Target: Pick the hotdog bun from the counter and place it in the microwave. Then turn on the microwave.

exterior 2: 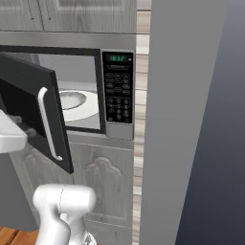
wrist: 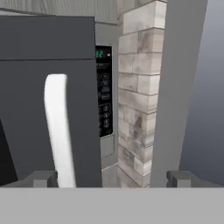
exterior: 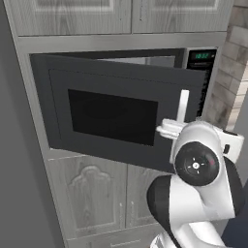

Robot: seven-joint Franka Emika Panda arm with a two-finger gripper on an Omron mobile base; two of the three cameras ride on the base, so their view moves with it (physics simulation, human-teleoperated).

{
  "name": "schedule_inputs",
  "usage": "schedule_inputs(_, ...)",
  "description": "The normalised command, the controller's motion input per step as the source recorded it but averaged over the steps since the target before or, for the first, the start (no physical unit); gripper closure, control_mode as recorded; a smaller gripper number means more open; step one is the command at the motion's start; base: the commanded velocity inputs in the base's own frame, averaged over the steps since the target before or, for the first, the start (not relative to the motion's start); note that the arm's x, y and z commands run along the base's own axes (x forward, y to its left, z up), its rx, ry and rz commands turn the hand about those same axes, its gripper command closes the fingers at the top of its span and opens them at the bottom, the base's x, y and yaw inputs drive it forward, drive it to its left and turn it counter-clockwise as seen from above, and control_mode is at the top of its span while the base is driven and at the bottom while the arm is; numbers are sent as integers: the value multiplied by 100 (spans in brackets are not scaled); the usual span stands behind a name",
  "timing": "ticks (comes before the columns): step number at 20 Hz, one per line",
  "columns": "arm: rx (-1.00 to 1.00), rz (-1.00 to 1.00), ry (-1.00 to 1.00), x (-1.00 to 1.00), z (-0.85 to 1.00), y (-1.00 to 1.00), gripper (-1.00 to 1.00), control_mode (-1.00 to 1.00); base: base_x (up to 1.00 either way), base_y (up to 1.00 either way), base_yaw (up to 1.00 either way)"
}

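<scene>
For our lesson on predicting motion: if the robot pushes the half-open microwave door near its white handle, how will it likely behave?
The microwave door looks like a rigid slab, so it probably swings shut without flexing. The white handle sits at its free edge, so pushing there likely turns it easily. Its smooth face may let the jaws slide.

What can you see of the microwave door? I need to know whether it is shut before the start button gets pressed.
The dark grey microwave door hangs partly open, hinged on its left. It has a black window and a white vertical bar handle near its free edge. Behind it show the white round turntable and black keypad. The open pincer faces the handle; contact cannot be told.
</scene>
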Motion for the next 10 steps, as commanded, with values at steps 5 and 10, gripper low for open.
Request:
schedule_inputs(5, -9, 19, -11, -14, -9, -37, -100, -100, 0, 0, 0)
schedule_inputs(10, -7, 23, -13, -3, -13, -40, -100, -100, 0, 0, 0)
